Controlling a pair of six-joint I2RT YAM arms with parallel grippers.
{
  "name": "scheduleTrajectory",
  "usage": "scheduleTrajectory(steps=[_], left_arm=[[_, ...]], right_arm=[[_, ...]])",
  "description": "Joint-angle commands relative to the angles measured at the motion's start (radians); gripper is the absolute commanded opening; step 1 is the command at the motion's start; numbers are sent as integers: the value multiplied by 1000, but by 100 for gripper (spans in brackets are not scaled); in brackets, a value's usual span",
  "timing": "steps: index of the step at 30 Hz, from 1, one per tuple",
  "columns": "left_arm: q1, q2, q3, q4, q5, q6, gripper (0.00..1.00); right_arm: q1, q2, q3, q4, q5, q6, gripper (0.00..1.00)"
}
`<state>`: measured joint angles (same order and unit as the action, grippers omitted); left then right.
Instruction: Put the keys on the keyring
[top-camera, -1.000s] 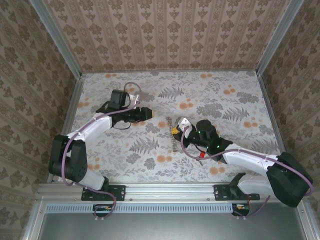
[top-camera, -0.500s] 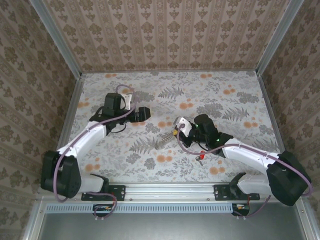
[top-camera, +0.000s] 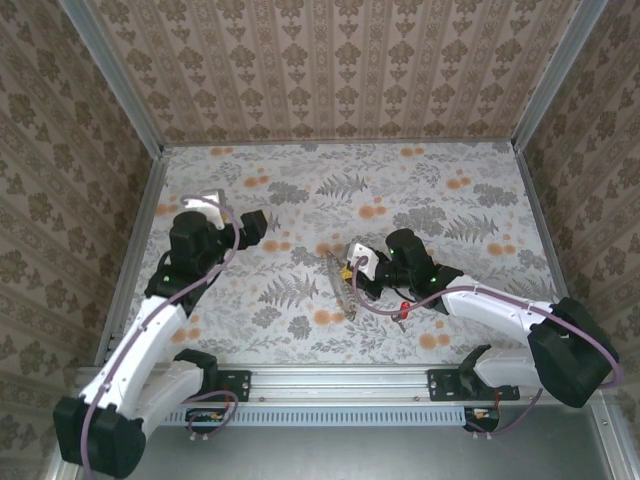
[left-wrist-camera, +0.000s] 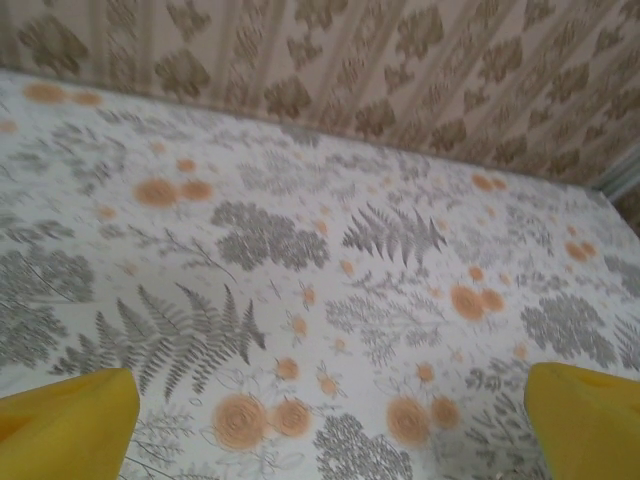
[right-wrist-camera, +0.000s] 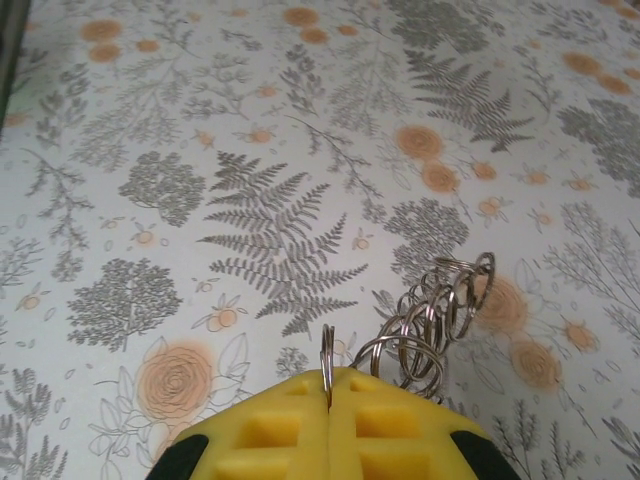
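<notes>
The white-and-black left arm (top-camera: 140, 340) rises from its base at the near left and reaches forward along the left side, its wrist turned to the right. The left gripper (top-camera: 255, 226) stands with jaws spread wide; the left wrist view has its yellow fingers (left-wrist-camera: 65, 425) far apart at the bottom corners. The white-and-black right arm (top-camera: 490, 305) lies low, stretching leftward towards the middle. The right gripper (top-camera: 352, 270) has its yellow pads (right-wrist-camera: 270, 435) pressed together, pinching one ring of the silvery linked-ring metal keyring (right-wrist-camera: 440, 310).
</notes>
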<state>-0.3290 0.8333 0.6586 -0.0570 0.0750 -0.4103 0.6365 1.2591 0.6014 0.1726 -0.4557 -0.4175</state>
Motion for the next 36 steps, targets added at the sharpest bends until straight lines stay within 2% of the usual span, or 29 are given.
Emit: scheduleTrajectory(steps=[1,4,6,9,11,14,15,17,20,25,30,33,36], left_arm=[[2,-69,-104,157,6,75,100],[1,-98,-157,218,171,172,100],[-5,-87,-151,190,291,229,93],[-27,-36,-153,199,408,270,79],[-50,0,-163,233,496,309,76],[-119,51,-180,241,606,472,73],[-161,66,-180,223,616,533,70],[-189,100,-180,239,625,549,68],[-210,156,-150,245,655,565,61],[-249,220,-141,258,729,700,61],[-267,286,-85,180,781,804,54],[-283,300,-79,162,773,860,48],[-309,316,-115,221,736,899,46]], right_arm=[[-8,6,32,7,-110,-23,0],[-24,31,41,30,-169,17,0],[-33,47,43,50,-204,33,0],[-42,64,40,82,-242,44,0],[-48,80,45,87,-255,45,0],[-54,99,52,93,-275,40,0],[-55,102,51,100,-277,31,0],[-55,102,41,118,-279,8,0],[-55,95,39,113,-286,-38,0],[-60,110,77,21,-308,-96,0],[-63,125,72,33,-317,-120,0],[-63,160,73,49,-305,-128,0],[-63,164,72,52,-306,-147,0]])
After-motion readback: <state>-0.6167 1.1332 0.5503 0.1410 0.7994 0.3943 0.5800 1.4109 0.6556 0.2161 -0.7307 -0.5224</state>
